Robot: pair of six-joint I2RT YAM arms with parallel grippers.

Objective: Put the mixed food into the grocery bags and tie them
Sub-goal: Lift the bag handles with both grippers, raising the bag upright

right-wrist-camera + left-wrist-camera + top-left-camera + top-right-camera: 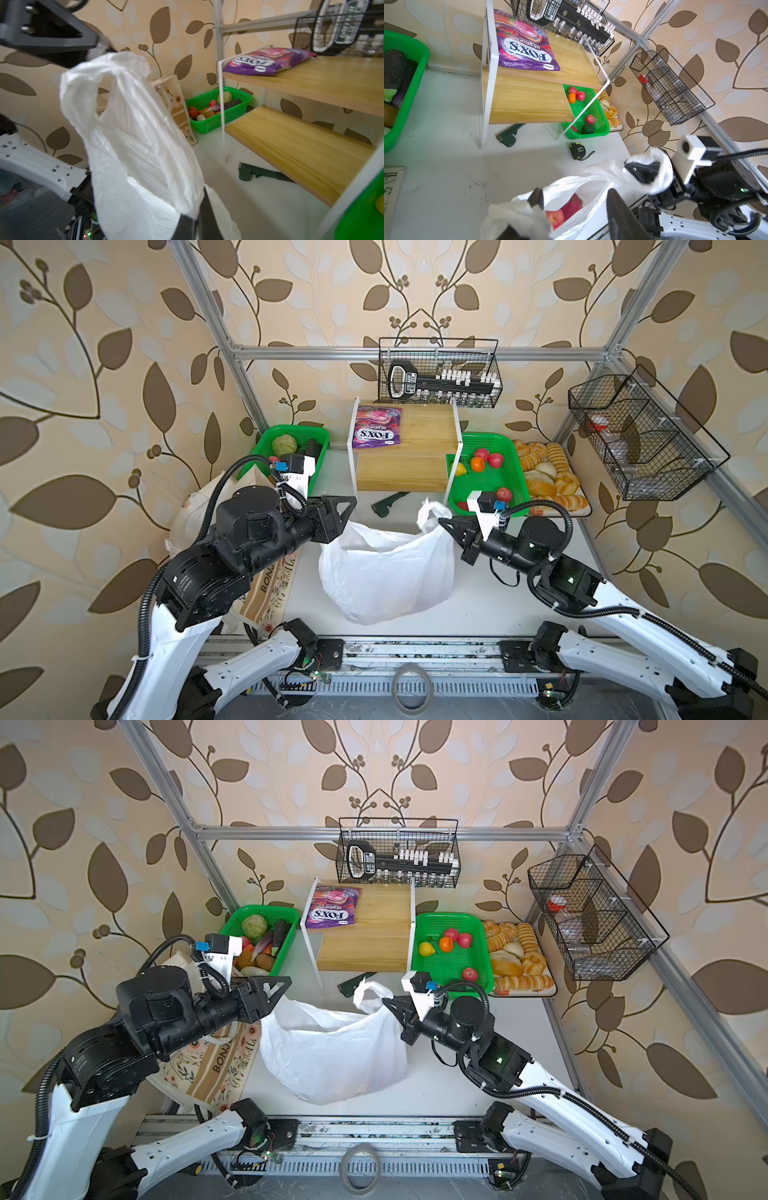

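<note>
The white plastic grocery bag [386, 572] [332, 1052] stands open mid-table with red toy fruit [571, 207] inside. My right gripper [442, 523] [199, 207] is shut on the bag's right handle [116, 99], holding it up. My left gripper [347, 510] [574, 195] is open over the bag's left rim, and plastic drapes over one of its fingers [536, 199]. The cream floral tote [266, 589] [178, 104] lies at the left under my left arm. A purple Fox's packet [377, 427] [525, 41] rests on the top wooden shelf. An orange [478, 464] and a yellow pear [460, 469] sit in the right green basket [513, 464].
A left green basket [266, 435] holds toy vegetables. The wooden two-step shelf [407, 472] stands behind the bag, with a green tool [384, 508] beneath it and a tape measure [578, 150] nearby. A bread tray [548, 477] and wire baskets [640, 439] line the right and back.
</note>
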